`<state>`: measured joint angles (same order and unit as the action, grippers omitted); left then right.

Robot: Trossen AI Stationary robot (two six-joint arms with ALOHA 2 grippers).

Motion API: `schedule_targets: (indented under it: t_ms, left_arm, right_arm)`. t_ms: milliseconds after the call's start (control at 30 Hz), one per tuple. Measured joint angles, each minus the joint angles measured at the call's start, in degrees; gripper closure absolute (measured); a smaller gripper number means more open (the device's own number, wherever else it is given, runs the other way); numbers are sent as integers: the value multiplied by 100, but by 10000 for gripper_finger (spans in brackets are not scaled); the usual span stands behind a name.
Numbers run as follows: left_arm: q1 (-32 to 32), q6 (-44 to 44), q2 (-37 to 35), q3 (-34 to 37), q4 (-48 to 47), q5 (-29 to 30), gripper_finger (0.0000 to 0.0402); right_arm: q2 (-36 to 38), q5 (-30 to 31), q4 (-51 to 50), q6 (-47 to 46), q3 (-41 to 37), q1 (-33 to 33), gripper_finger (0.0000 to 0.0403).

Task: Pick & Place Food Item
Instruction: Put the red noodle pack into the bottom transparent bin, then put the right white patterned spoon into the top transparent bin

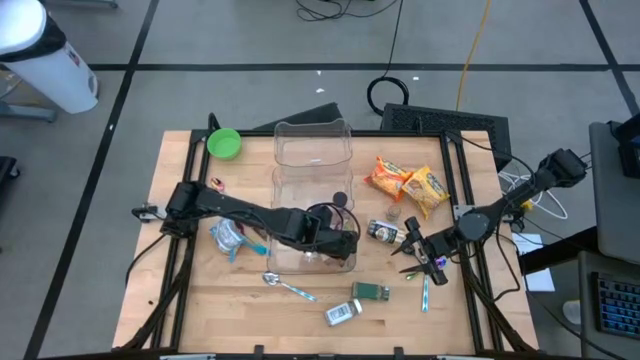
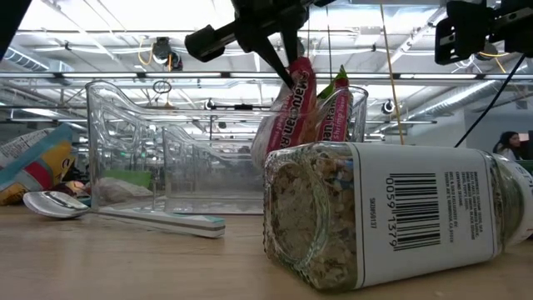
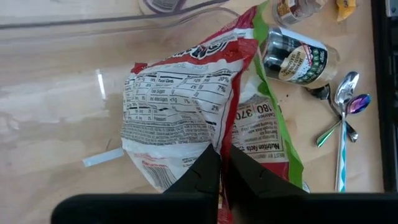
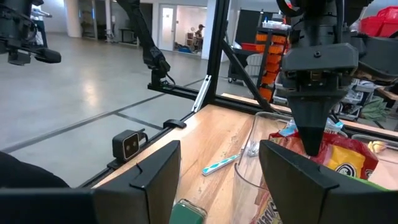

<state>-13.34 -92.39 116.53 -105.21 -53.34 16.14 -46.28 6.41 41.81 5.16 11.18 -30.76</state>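
Observation:
A red and white snack bag [image 3: 174, 112] hangs upright inside the near half of a clear plastic container [image 1: 312, 160], with my left gripper [image 3: 224, 155] shut on it from above. A second bag with a green edge [image 3: 267, 137] lies against it. In the low view both bags [image 2: 304, 108] stand behind the container's clear wall [image 2: 125, 142] under my left gripper [image 2: 287, 71]. My right gripper [image 1: 418, 252] waits open near the table's right edge, with nothing between its fingers [image 4: 161, 168]. My left gripper pinches the red bag's upper end [image 3: 205, 140] between its two fingers, coming steeply from above. The bag hangs below the fingers inside the container. Whether the green-edged bag is also in the pinch, and whether the bags' lower ends touch the container floor, I cannot tell.
Two yellow-orange snack bags [image 1: 410, 182] and a dark jar [image 1: 383, 231] lie right of the container. A green bowl [image 1: 224, 143] sits far left and a blue bag [image 1: 228, 238] near left. Spoons [image 1: 288, 288], a green-labelled jar [image 1: 372, 291] and a spice jar [image 1: 342, 312] lie at the near edge.

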Motion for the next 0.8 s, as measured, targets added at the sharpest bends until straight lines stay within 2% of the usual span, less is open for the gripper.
schedule_targets:
  t_ms: [200, 467, 633, 800]
  left_arm:
    - [26, 357, 0, 0, 4, -3, 359]
    - [63, 624, -2, 0, 11, -36, 296]
    - [254, 1090, -36, 0, 13, -390, 260]
    - [493, 1861, -317, 0, 108, -869, 244]
  right_arm:
    - [0, 135, 70, 78, 0, 0, 193]
    - [0, 283, 238, 309, 0, 2, 193]
    - [0, 283, 326, 427, 0, 2, 193]
    - [-2, 285, 297, 453, 2, 2, 193]
